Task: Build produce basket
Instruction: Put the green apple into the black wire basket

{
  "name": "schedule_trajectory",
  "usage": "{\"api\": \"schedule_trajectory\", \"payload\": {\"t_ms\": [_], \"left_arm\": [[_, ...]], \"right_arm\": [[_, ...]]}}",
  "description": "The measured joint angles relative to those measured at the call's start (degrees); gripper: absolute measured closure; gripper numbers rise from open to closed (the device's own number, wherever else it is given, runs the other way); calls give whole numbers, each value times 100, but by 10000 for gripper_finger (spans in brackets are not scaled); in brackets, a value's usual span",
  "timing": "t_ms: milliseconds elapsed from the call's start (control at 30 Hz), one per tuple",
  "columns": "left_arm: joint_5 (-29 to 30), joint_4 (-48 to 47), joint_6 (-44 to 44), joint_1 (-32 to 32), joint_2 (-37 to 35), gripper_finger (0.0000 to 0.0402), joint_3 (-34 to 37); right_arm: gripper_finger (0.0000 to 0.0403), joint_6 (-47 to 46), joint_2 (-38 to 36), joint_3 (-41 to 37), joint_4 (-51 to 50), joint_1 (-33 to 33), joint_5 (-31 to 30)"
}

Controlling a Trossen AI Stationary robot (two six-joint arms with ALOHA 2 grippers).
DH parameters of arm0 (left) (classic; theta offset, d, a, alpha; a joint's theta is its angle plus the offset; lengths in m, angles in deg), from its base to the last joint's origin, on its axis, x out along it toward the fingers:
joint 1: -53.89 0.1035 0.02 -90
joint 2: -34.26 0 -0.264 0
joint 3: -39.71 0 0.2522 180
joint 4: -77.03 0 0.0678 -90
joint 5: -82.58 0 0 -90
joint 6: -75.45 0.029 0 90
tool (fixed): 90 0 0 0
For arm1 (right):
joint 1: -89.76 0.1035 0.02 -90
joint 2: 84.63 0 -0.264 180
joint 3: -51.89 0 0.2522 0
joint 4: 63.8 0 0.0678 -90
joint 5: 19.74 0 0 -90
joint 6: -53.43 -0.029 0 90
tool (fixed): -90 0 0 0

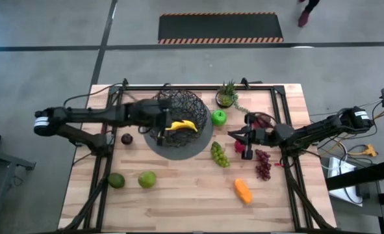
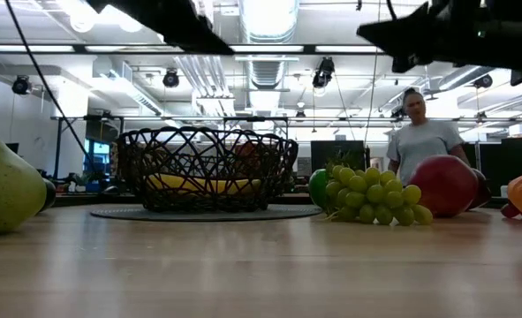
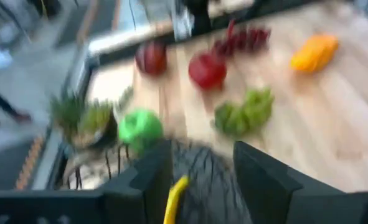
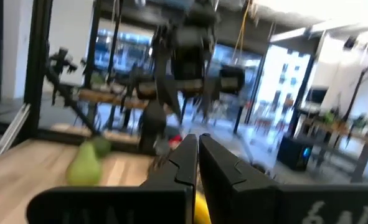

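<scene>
One banana (image 1: 182, 126) lying inside the basket (image 1: 180, 110) near the tabletop's far edge, left gripper (image 1: 164, 125) above it with fingers apart and empty, right gripper (image 1: 234, 134) shut and empty over the right side, green grapes (image 1: 219, 155) nearby.

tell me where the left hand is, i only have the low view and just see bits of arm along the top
observer: the left hand is over the round black wire-mesh basket, fingers apart above the yellow toy banana lying inside.
operator: and the right one
observer: the right hand is shut, to the right of the basket, close beside the red toy apple.
operator: anything past my big pear
observer: a round green lime-like fruit lies beside the green toy pear, both loose on the wooden table.
</scene>
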Motion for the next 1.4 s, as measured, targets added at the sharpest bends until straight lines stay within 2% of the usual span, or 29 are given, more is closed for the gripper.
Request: {"api": "schedule_trajectory", "payload": {"t_ms": [200, 333, 433, 533, 633, 833, 933, 1133, 1333, 1400], "left_arm": [[60, 1744, 157, -146, -527, 282, 1043], [315, 2667, 639, -133, -755, 289, 1595], [630, 3210, 1061, -133, -838, 291, 1942], [1035, 3631, 1362, -131, -877, 291, 2198], [1383, 3688, 1649, -111, -890, 291, 2260], [1531, 3810, 1986, -93, -899, 291, 2193], [1531, 3841, 2226, -93, -926, 291, 2192], [1531, 3566, 2203, -93, -1001, 291, 2194], [1591, 3353, 2208, -96, -1039, 291, 2198], [1616, 3333, 2225, -96, -1057, 291, 2201]], "right_arm": [[394, -671, 2, 0, -320, 0, -256], [390, -780, 2, 108, -437, -2, -977], [369, -676, 4, 396, -1029, -20, -1474], [331, -696, 4, 934, -2110, -150, -1924], [289, -1013, 7, 1636, -3710, -373, -2181], [232, -2027, 16, 2968, -6937, -887, -1856], [222, -2340, 24, 3104, -7664, -1016, -1557], [220, -2630, 28, 2670, -7516, -1050, -1543], [228, -2367, 130, 1931, -5924, -1078, -1512], [234, -2156, 245, 1698, -5393, -1162, -1238]]}}
